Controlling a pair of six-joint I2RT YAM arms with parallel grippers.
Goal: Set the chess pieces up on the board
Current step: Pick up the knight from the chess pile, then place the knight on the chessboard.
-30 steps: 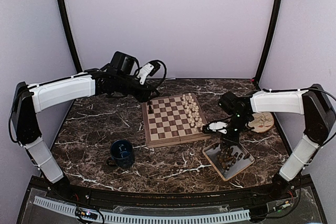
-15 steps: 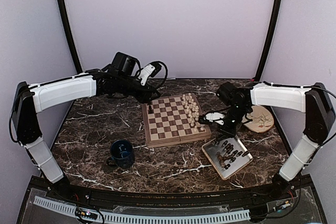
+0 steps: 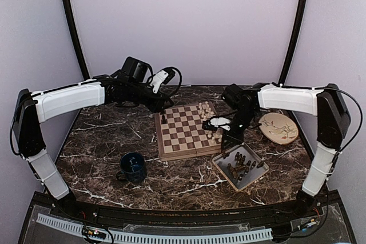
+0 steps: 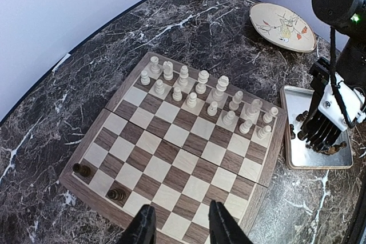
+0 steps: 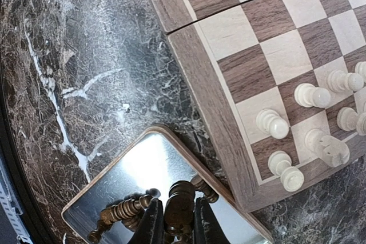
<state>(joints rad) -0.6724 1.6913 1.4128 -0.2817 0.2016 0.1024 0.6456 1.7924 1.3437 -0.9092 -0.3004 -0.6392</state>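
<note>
Hovering at the board [image 3: 184, 132]'s right edge, the right gripper [image 3: 230, 140] is facing the dark side across it; left gripper [image 4: 180, 216] is hanging half-open, empty, nearer the two dark pieces [image 4: 84, 170]; right jaws are pinching a dark chess piece [image 5: 179, 203] over the tray [image 5: 137, 167].

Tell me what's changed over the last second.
The right gripper has swung left from over the tray toward the board edge, fingers closed on a dark piece; the tray looks nudged left too. Unchanged: left arm, board pieces, mug, plate.
</note>
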